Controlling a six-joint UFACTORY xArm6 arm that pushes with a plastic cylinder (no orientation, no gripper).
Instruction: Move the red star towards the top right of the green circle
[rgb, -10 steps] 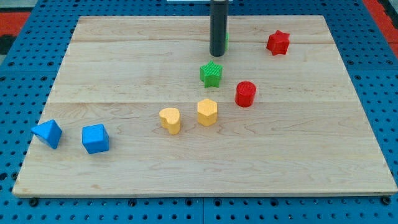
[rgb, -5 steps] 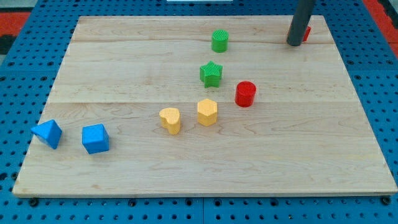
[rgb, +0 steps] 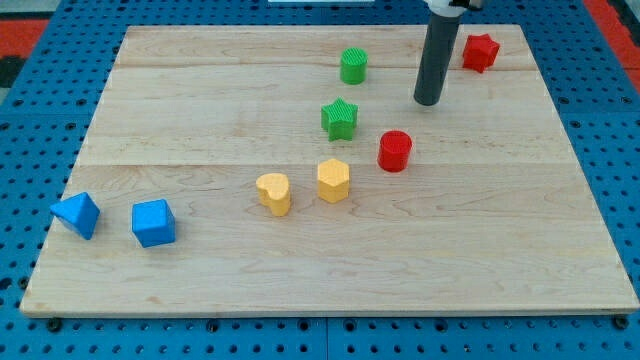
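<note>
The tool here is a bare rod with nothing to spread or pinch, and my tip (rgb: 428, 102) rests on the bench (rgb: 200, 100) touching no block. It stands between the green circle (rgb: 353, 66), to the view's left, and the red star (rgb: 480, 52), which sits up and to the view's right near the bench's top right corner. The star already lies right of the circle and slightly higher, but well apart from it. Since the tip is on the star's lower left, a push from here would likely drive the star farther off; I judge the tip must get round to the star's right side to nudge it leftward. The green star (rgb: 340, 118) and red cylinder (rgb: 395, 151) lie below the tip, clear of that path.
</note>
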